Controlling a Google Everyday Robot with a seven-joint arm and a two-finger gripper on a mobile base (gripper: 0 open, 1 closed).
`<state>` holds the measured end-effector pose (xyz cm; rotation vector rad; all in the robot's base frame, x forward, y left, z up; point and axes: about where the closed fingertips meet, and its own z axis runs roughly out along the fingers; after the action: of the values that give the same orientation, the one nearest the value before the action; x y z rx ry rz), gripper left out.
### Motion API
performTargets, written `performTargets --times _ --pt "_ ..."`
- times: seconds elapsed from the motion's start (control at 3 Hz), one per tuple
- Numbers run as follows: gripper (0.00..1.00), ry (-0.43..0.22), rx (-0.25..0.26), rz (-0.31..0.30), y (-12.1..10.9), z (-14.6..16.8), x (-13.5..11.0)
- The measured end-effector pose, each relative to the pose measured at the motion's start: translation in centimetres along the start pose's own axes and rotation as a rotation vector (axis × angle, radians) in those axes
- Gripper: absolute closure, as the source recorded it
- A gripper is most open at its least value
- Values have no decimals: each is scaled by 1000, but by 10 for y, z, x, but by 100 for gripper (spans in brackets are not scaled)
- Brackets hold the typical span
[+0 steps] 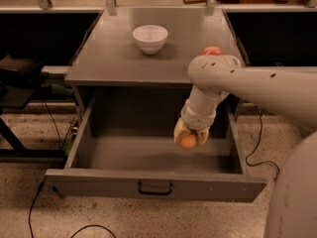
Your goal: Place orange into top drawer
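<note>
The top drawer (pixel 148 185) of the grey cabinet is pulled wide open, its front panel with a small dark handle (pixel 155 188) facing me. My gripper (pixel 188 139) points down inside the drawer's right half, starting to open around the small yellow-orange orange (pixel 188 142), held just above the drawer floor. The arm comes in from the right and hides part of the drawer's back right corner.
A white bowl (pixel 150 37) stands on the cabinet top (pixel 114 53). A reddish-pink round fruit (pixel 212 51) sits on the top's right side, partly behind my arm. Cables lie on the speckled floor at left and right. A dark stand is at the far left.
</note>
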<state>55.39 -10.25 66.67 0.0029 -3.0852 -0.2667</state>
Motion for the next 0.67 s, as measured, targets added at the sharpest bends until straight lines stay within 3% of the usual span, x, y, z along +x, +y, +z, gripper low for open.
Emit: performTargets --times 0.67 --pt "39 0 73 104 -18 12 6"
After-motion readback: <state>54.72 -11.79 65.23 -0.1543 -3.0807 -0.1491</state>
